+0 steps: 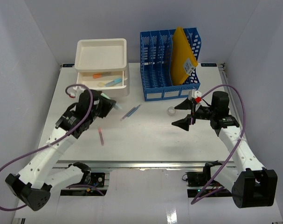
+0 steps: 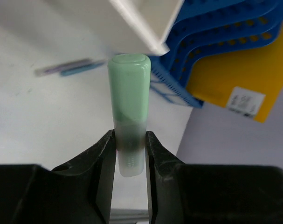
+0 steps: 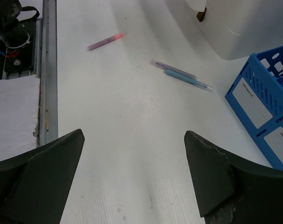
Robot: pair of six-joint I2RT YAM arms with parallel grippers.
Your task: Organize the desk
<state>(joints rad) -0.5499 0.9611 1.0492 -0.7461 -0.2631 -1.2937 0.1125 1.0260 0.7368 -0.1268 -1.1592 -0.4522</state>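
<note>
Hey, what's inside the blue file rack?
A yellow envelope with a white label leans in a right-hand slot of the blue file rack. The slot bottoms are hidden behind the dividers.

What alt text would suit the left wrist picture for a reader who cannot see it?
The left claw is shut on a pale green marker, which points away over the white desk. Beyond it are two pens on the desk, a white drawer box, and a blue file rack with a yellow envelope.
</note>
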